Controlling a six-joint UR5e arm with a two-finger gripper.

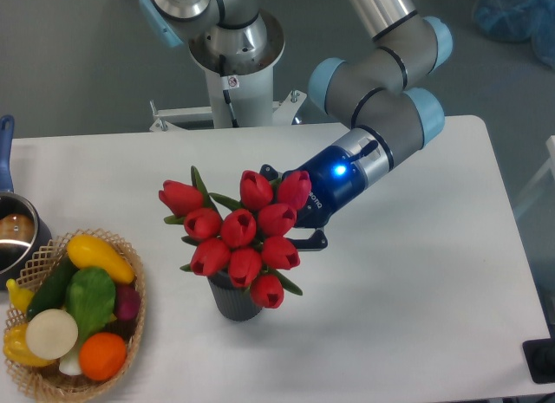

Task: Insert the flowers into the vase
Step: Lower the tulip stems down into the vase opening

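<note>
The flowers (238,231), a bunch of red tulips with green stems and leaves, stand with their lower ends in the mouth of the vase (231,303). Only the lower ribbed part of this dark grey vase shows under the buds, near the middle of the white table. My gripper (299,230) comes in from the right, level with the buds, and is shut on the flowers. The buds hide most of its fingers. One dark finger (314,239) shows at the right of the bunch.
A wicker basket (136,286) of mixed vegetables sits at the front left. A metal pot (12,238) with a blue handle is at the left edge. The robot's base (234,69) stands at the back, behind the table.
</note>
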